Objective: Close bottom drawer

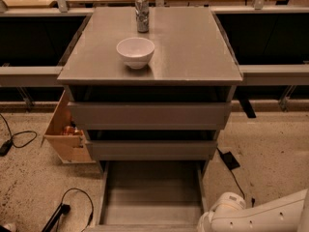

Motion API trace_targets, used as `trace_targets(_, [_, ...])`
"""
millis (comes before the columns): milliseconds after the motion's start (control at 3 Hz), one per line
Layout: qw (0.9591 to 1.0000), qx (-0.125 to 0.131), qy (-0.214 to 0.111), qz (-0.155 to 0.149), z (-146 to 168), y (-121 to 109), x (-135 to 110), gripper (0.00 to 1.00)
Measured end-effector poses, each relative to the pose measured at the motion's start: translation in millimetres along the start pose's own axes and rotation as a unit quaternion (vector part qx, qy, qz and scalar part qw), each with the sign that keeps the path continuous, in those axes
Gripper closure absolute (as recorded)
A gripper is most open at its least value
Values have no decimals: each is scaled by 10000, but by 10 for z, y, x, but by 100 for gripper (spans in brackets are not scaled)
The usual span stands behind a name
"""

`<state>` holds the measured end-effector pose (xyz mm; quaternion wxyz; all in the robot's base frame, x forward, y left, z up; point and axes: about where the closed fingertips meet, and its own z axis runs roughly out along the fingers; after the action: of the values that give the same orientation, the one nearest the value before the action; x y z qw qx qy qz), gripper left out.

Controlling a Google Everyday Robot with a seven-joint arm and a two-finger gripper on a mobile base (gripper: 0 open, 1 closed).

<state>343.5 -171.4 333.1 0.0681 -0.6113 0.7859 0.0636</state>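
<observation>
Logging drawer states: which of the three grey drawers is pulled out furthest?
The bottom matte-grey drawer, shallow tray exposed; upper two barely protrude. Pincer unseen; white arm bottom-right.

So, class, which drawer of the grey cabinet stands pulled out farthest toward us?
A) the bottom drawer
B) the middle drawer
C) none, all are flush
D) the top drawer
A: the bottom drawer shows its long grey tray stretching forward below the middle drawer front. The gripper is out of view, and only the white arm shows at the lower right.
</observation>
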Motion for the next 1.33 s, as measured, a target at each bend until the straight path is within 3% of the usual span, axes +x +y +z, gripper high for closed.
trace_targets(333, [9998, -168, -58, 67, 244, 52, 10, 100])
trace_targets(667, [9984, -374, -332, 270, 778, 168, 32, 100])
trace_targets(1000, [9963, -437, -547, 504, 1474, 281, 46, 100])
trace_targets(1333, [9969, -300, -595, 429, 1883, 310, 10, 100])
